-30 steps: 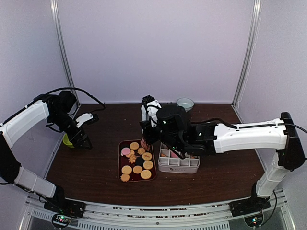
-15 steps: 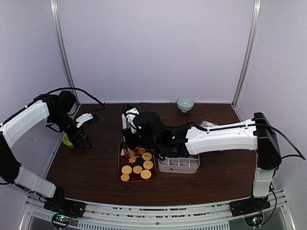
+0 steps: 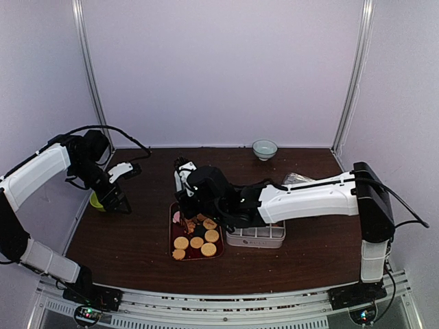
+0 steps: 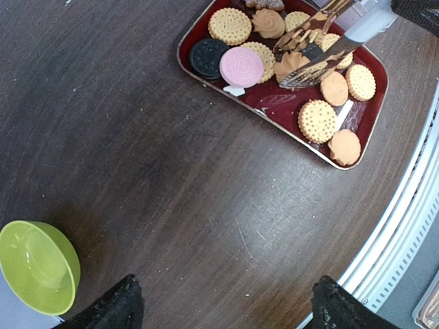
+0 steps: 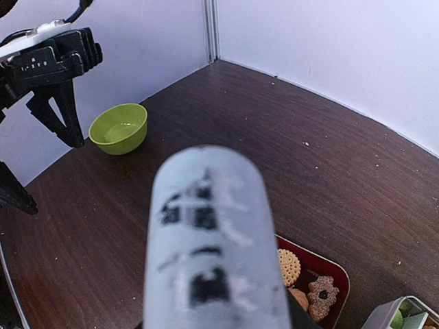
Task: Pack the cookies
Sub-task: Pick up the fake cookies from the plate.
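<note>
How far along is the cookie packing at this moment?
Done: something green already lies in the white box. In hand: the right gripper holds tongs over the red tray, tips among the cookies. Left: about a dozen cookies are on the tray; the left gripper is open near the green bowl.

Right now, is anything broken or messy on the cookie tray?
A small pale glint of light lies on the red tray beside the pink cookie; it isn't a broken-off bit. Nothing looks spilled.

On tray (image 3: 171, 236): cookies (image 3: 197, 242); divided box (image 3: 255, 240) just right; bowl (image 3: 97, 201) far left; second bowl (image 3: 265, 149) behind box.
</note>
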Controlling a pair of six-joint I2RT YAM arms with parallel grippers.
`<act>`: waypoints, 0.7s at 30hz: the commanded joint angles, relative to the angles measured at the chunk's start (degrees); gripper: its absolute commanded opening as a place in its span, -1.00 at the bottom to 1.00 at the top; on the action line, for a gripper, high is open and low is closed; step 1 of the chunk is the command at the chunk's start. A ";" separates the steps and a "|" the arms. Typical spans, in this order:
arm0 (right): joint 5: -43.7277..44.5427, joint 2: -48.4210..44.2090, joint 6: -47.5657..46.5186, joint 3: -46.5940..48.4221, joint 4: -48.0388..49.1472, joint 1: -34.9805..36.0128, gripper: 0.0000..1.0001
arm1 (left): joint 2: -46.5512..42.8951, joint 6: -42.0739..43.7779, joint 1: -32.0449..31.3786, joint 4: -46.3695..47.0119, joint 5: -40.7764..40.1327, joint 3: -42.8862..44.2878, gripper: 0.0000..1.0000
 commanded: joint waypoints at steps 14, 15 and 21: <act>1.14 -6.63 0.27 -0.71 1.21 -0.26 -0.86 | -0.99 1.07 0.41 -0.06 0.99 0.06 0.75; 1.19 -7.34 0.28 -0.96 1.22 -0.23 -0.89 | -0.99 1.03 0.37 -0.10 0.99 0.06 0.75; 3.98 -15.88 -1.12 -6.78 1.30 -0.51 -0.95 | -0.99 1.00 0.43 -0.14 1.23 0.15 0.76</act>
